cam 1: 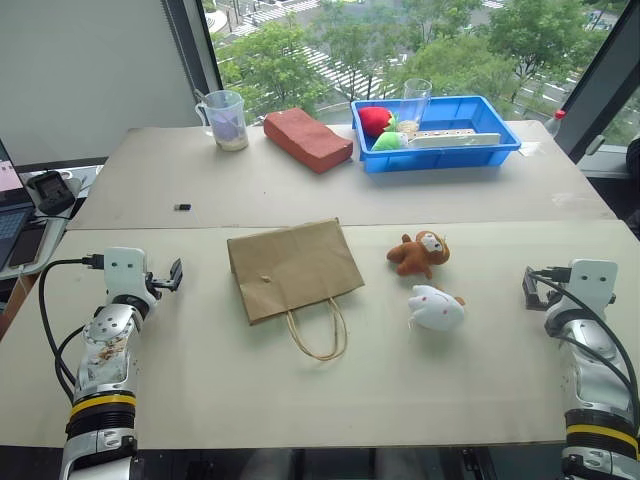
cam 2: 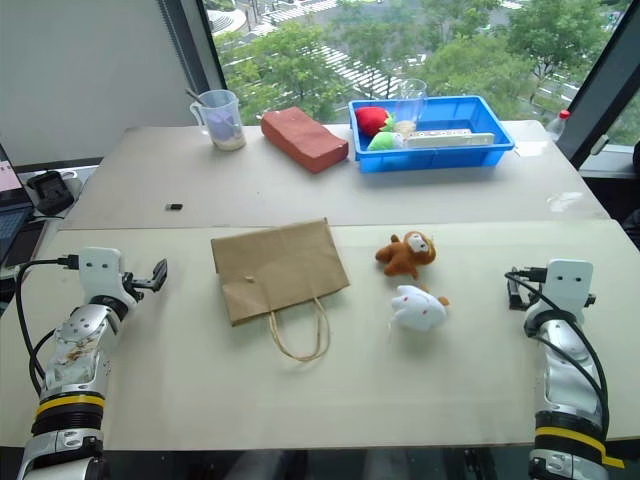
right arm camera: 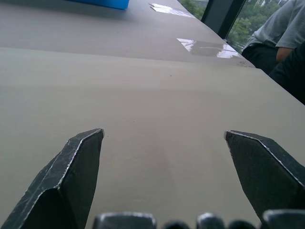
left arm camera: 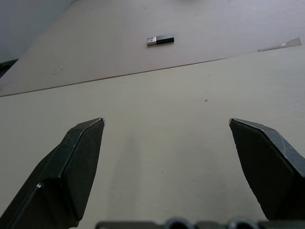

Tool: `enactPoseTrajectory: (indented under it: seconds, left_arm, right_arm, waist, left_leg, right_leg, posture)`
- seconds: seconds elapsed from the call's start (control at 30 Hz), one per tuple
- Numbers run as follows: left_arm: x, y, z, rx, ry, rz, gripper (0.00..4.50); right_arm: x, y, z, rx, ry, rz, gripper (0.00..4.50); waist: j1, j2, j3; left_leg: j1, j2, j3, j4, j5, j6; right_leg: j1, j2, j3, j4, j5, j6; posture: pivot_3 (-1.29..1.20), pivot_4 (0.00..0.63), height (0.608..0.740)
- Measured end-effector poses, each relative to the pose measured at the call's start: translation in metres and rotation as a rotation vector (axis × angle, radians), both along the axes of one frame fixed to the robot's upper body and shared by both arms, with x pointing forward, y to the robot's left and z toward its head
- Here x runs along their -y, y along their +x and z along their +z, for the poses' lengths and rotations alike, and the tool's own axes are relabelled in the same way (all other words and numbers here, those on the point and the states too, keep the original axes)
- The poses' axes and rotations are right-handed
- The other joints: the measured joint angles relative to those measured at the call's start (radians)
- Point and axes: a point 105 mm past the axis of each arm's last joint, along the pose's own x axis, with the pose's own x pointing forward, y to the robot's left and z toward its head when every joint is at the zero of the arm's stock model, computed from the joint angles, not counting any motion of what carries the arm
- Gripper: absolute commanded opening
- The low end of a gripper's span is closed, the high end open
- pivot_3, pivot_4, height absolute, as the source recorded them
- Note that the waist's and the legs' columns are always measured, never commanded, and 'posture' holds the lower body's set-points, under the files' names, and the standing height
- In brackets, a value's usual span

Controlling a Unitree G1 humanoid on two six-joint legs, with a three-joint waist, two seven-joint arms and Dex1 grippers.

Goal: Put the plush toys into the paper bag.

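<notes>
Grippers wide apart, holding nothing.
Paper bag [cam 1: 293, 268] lies flat mid-table; monkey [cam 1: 420, 252] and white toy [cam 1: 435, 307] sit just to its right. Left gripper [left arm camera: 167, 131] and right gripper [right arm camera: 164, 138] hover at the table's sides.

Both arms reach forward at the near edge of the scene, one at each side. The left hand [left arm camera: 167, 143] and the right hand [right arm camera: 164, 152] point level and forward, fingers spread wide apart, gripping nothing.
</notes>
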Motion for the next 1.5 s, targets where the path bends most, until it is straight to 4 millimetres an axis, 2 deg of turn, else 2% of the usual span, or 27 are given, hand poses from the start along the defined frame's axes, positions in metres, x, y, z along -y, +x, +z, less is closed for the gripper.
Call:
enactPoseTrajectory:
  seconds: [0.1,0.17,0.27,0.33,0.4,0.5,0.6,0.7,0.8,0.93,1.0,1.13,1.33,1.5]
  left_arm:
    - [0.001,0.000,0.002,0.005,-0.015,-0.025,4.48]
    - [0.003,-0.001,0.011,0.034,-0.039,-0.072,4.48]
    - [0.015,-0.003,0.053,0.108,-0.010,-0.260,4.48]
    - [0.032,-0.003,0.080,0.136,0.034,-0.404,4.48]
    - [0.061,-0.004,0.107,0.144,0.077,-0.589,4.48]
    - [0.107,-0.012,0.122,0.104,0.154,-0.856,4.48]
    - [0.146,-0.029,0.114,0.026,0.239,-1.112,4.48]
    - [0.174,-0.052,0.091,-0.083,0.354,-1.374,4.48]
    - [0.184,-0.065,0.075,-0.121,0.452,-1.527,4.48]
    - [0.181,-0.065,0.057,-0.161,0.524,-1.599,4.48]
    - [0.188,-0.065,0.051,-0.151,0.539,-1.635,4.48]
    - [0.196,-0.063,0.042,-0.133,0.576,-1.669,4.48]
    - [0.203,-0.056,0.031,-0.119,0.616,-1.675,4.48]
    - [0.207,-0.058,0.022,-0.115,0.663,-1.710,4.48]
  right_arm:
    - [-0.001,0.001,0.002,0.000,-0.006,0.009,4.50]
    - [0.000,0.003,0.007,0.000,-0.025,0.027,4.50]
    - [-0.013,0.011,0.028,0.012,-0.077,0.137,4.50]
    - [-0.028,0.015,0.039,0.008,-0.091,0.239,4.50]
    - [-0.049,0.018,0.052,0.000,-0.102,0.374,4.50]
    - [-0.074,0.020,0.075,0.010,-0.102,0.533,4.50]
    - [-0.103,0.015,0.101,0.041,-0.082,0.700,4.50]
    - [-0.145,-0.004,0.112,-0.018,-0.064,0.950,4.50]
    - [-0.180,-0.027,0.108,-0.095,-0.045,1.156,4.50]
    - [-0.206,-0.050,0.099,-0.178,-0.028,1.304,4.50]
    - [-0.216,-0.058,0.099,-0.192,-0.019,1.352,4.50]
    - [-0.223,-0.065,0.099,-0.202,-0.007,1.384,4.50]
    - [-0.229,-0.074,0.098,-0.236,-0.022,1.411,4.50]
    - [-0.233,-0.079,0.098,-0.249,-0.023,1.431,4.50]
  waist:
    - [0.000,0.000,0.000]
    - [0.000,0.000,0.000]
    - [-0.002,-0.001,0.001]
    - [-0.001,0.000,0.001]
    - [0.001,0.000,0.001]
    - [-0.001,0.000,0.001]
    - [-0.005,0.000,0.001]
    - [-0.008,0.000,0.002]
    - [-0.002,0.000,0.002]
    - [0.003,0.000,0.003]
    - [0.010,0.000,0.003]
    - [0.016,-0.001,0.003]
    - [0.018,-0.001,0.003]
    - [0.018,-0.001,0.003]
  left_leg:
    - [0.000,0.000,0.000,0.000,0.000,0.000]
    - [0.000,0.000,0.000,0.000,0.000,0.000]
    - [-0.001,0.002,0.000,0.000,0.000,0.000]
    - [-0.001,0.004,0.000,0.000,-0.002,0.001]
    - [-0.001,0.005,0.000,0.001,-0.004,0.003]
    - [-0.002,0.005,0.000,0.001,-0.004,0.003]
    - [-0.001,0.009,0.001,0.001,-0.006,0.000]
    - [-0.003,0.012,0.002,0.000,-0.007,0.000]
    - [-0.004,0.013,0.001,-0.001,-0.008,0.000]
    - [-0.005,0.012,0.002,0.003,-0.010,0.005]
    - [-0.005,0.012,0.002,0.004,-0.011,0.005]
    - [-0.005,0.011,0.002,0.004,-0.010,0.004]
    - [-0.005,0.011,0.002,0.004,-0.010,0.003]
    - [-0.005,0.011,0.002,0.004,-0.010,0.003]
  right_leg:
    - [0.000,0.000,0.000,0.000,0.000,0.000]
    - [-0.001,0.000,0.000,0.000,0.000,0.000]
    - [-0.001,0.003,0.001,-0.001,0.000,0.000]
    - [0.000,0.006,0.002,-0.002,0.000,-0.001]
    - [0.001,0.007,0.002,-0.003,0.000,-0.001]
    - [0.001,0.007,0.002,-0.005,0.000,-0.001]
    - [0.000,0.011,0.002,-0.007,0.001,-0.001]
    - [-0.001,0.014,0.002,-0.007,0.001,-0.001]
    - [-0.001,0.015,0.002,-0.009,0.001,-0.002]
    - [-0.001,0.013,0.002,-0.010,0.001,-0.002]
    - [-0.001,0.013,0.002,-0.010,0.001,-0.002]
    - [-0.001,0.013,0.001,-0.009,0.001,-0.002]
    - [-0.001,0.013,0.001,-0.009,0.001,-0.002]
    - [-0.001,0.013,0.001,-0.009,0.001,-0.002]
  posture:
    - [0.00,0.150,0.740]
    - [0.00,0.150,0.740]
    - [0.00,0.150,0.740]
    - [0.00,0.150,0.740]
    - [0.00,0.150,0.740]
    - [0.00,0.150,0.740]
    - [0.00,0.150,0.740]
    - [0.00,0.150,0.740]
    - [0.00,0.150,0.740]
    - [0.00,0.150,0.740]
    - [0.00,0.150,0.740]
    - [0.00,0.150,0.740]
    - [0.00,0.150,0.740]
    - [0.00,0.150,0.740]
